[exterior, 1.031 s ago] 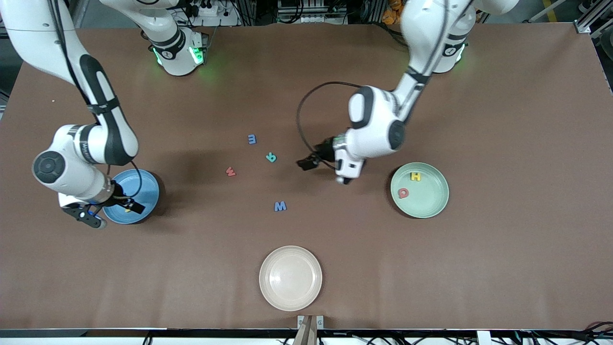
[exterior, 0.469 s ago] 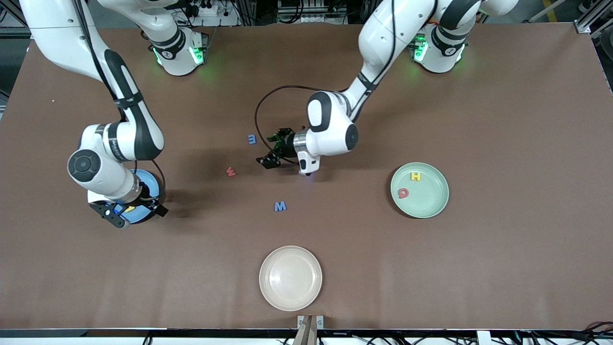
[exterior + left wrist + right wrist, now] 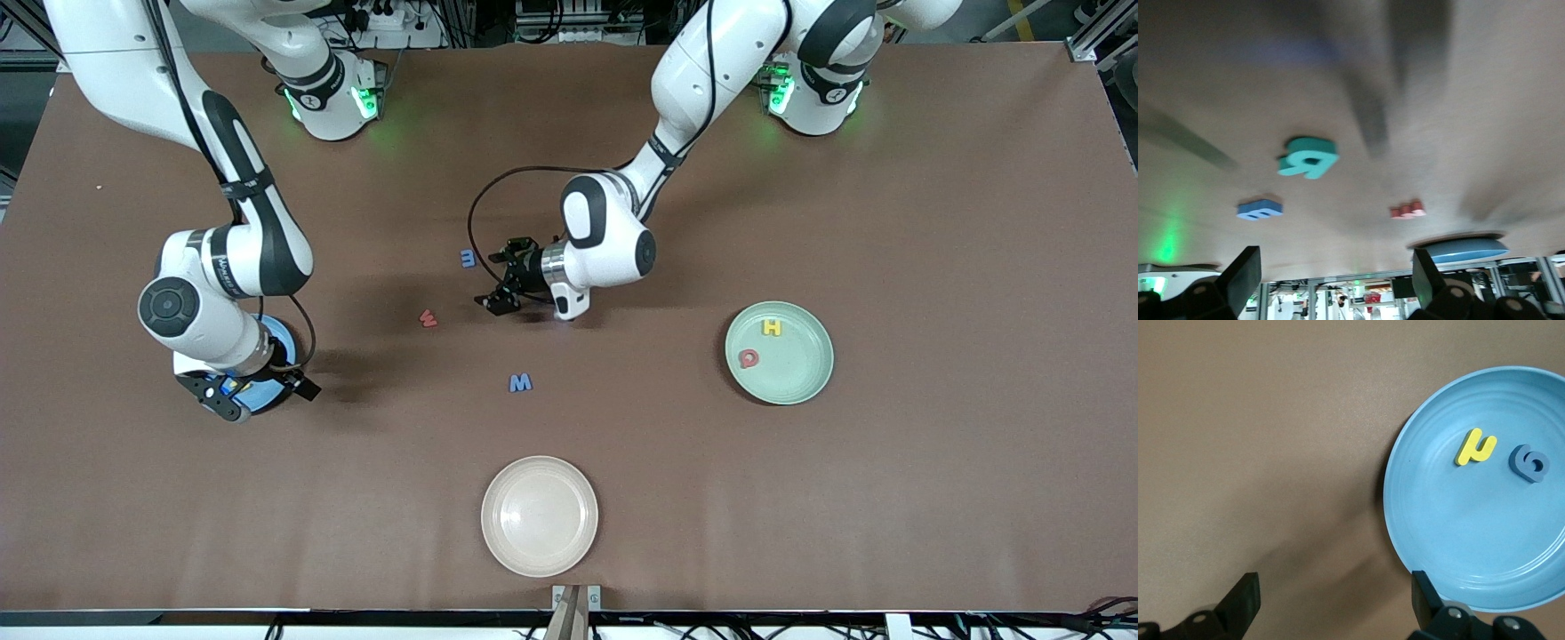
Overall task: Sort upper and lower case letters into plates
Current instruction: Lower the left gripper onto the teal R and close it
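Note:
My left gripper (image 3: 500,277) hangs open and tilted low over the table's middle, just above a teal letter (image 3: 1308,157) that the front view hides. Close by lie a blue "m" (image 3: 468,258), a red "w" (image 3: 428,317) and a blue "W" (image 3: 520,383). The mint green plate (image 3: 805,382) holds a yellow "H" (image 3: 772,327) and a red letter (image 3: 749,357). My right gripper (image 3: 244,396) is open above the blue plate's (image 3: 1458,533) rim. A yellow letter (image 3: 1475,447) and a blue letter (image 3: 1528,463) lie in that plate.
A cream-beige plate (image 3: 539,516) with nothing in it sits near the table's front edge, nearer to the camera than the blue "W". The right arm's forearm covers most of the blue plate (image 3: 281,338) in the front view.
The left arm has swung from beside the green plate to the loose letters in the middle and now covers the teal one. The right arm has shifted slightly over the blue plate.

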{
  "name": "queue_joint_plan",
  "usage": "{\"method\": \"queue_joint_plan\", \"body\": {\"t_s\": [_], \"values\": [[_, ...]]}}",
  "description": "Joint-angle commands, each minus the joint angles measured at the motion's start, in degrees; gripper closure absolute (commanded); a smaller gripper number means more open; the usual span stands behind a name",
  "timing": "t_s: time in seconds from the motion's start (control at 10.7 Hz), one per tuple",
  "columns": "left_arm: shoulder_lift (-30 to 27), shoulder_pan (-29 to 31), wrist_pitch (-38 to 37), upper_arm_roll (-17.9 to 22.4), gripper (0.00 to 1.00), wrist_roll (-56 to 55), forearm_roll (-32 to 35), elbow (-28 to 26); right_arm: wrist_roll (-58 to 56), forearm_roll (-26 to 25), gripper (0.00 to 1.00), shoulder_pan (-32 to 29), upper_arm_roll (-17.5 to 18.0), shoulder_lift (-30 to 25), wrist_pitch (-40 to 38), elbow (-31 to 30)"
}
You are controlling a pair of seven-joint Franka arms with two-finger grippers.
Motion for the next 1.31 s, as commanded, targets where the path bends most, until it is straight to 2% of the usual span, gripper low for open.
{"method": "queue_joint_plan", "body": {"t_s": [0.0,0.19,0.94,1.22], "values": [[0.0,1.2,-0.6,1.0,0.00,-6.5,4.4,0.7,1.2,-0.4,0.00,0.2,-0.1,0.0,-0.1,0.0],[1.8,0.7,-0.6,1.0,0.00,-8.6,10.5,0.8,1.2,-0.4,0.00,0.2,-0.1,0.3,0.0,0.2],[3.3,-0.2,-0.6,0.3,0.00,-8.8,16.5,0.7,0.9,-0.4,0.00,0.0,-0.1,0.3,-0.1,0.2],[4.8,-1.4,-0.5,0.3,0.00,-13.0,16.6,2.0,0.8,-0.4,0.00,0.0,-0.1,0.4,-0.1,0.2]]}}
